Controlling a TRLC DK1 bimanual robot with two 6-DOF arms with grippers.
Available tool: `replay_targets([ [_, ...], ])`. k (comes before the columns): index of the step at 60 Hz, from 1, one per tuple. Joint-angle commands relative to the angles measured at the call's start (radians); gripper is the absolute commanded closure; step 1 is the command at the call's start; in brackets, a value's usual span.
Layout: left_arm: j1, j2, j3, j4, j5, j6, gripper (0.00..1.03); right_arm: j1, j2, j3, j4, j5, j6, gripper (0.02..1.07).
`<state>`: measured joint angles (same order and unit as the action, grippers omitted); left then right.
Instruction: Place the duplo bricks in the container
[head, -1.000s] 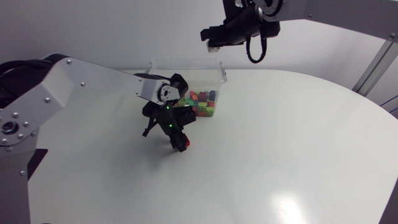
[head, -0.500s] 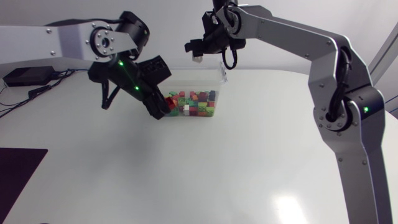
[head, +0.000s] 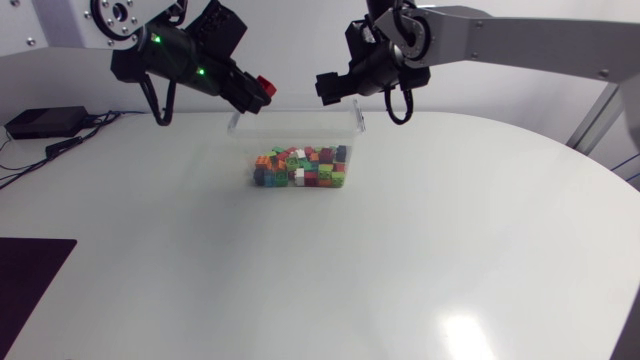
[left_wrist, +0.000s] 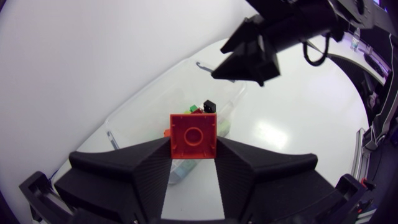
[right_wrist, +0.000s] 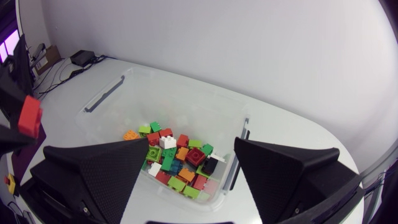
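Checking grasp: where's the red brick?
Head view, upper left: red duplo brick clamped in the left gripper, raised near the left end of the clear container.

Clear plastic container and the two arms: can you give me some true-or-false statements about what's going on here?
1. The left end effector grips a red square plastic brick. True.
2. The right end effector also holds a brick. False: its fingers are open with nothing between them.
3. The clear plastic container is empty. False: a pile of multicoloured bricks lies in it.
4. The red square plastic brick is not yet in the container. True: it is held in the air.
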<state>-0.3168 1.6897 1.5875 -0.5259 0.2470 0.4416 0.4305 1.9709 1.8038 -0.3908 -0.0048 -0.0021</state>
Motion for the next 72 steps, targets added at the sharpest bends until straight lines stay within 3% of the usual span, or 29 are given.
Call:
replay_targets([
  [1,0.007,0.064,0.052,0.026,0.008,-0.058,0.64,0.007,-0.103,-0.129,0.035,0.009,-0.016,0.07],
  [22,0.007,0.258,0.239,0.135,0.000,-0.172,0.62,-0.024,-0.383,-0.555,0.135,0.011,-0.049,0.07],
  [29,-0.005,0.331,0.270,0.196,-0.066,-0.182,0.60,-0.026,-0.458,-0.646,0.142,0.016,-0.070,0.07],
  [31,-0.010,0.363,0.282,0.227,-0.103,-0.187,0.51,-0.026,-0.483,-0.667,0.142,0.017,-0.072,0.07],
  [38,-0.013,0.450,0.368,0.181,-0.172,-0.185,0.05,-0.035,-0.540,-0.715,0.133,0.017,-0.090,0.07],
  [42,-0.013,0.456,0.371,0.164,-0.196,-0.176,0.05,-0.047,-0.573,-0.738,0.121,0.017,-0.102,0.07],
  [54,0.007,0.304,0.215,0.161,-0.210,-0.153,0.05,-0.119,-0.705,-0.805,0.104,0.017,-0.139,0.07],
  [72,0.090,-0.051,-0.172,0.400,-0.247,-0.175,0.05,-0.216,-0.896,-0.934,0.136,0.028,-0.165,0.07],
])
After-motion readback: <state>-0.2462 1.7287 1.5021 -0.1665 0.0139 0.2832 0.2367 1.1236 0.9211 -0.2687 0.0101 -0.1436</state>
